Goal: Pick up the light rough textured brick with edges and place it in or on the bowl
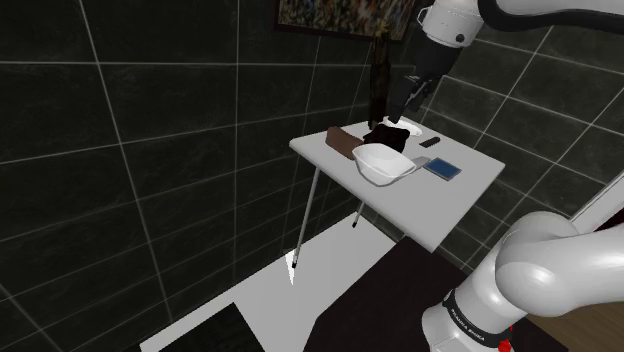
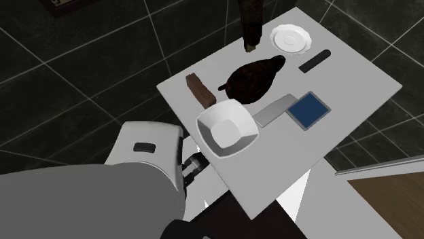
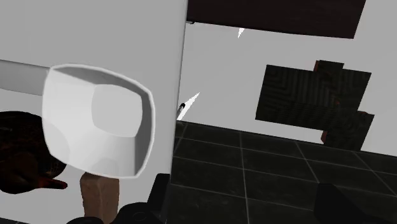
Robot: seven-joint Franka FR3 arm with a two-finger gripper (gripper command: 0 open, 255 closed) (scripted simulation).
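Above the far side of the tabletop (image 1: 455, 195), over the dark lump (image 1: 388, 135) in the shoulder view, the tool (image 1: 398, 110) hangs with its two black fingers (image 3: 162, 200) standing wide apart and nothing between them. The brown brick (image 2: 198, 89) lies flat on the tabletop close to its left edge in the second exterior view, one end just beside the rim of the white bowl (image 2: 227, 127), its long axis running along that edge. From the tool it lies to the shoulder view's left, past the dark lump; in the wrist view it shows next to the bowl and close to one finger. I judge the reach needs a shift that way, fingers set across the brick's narrow width
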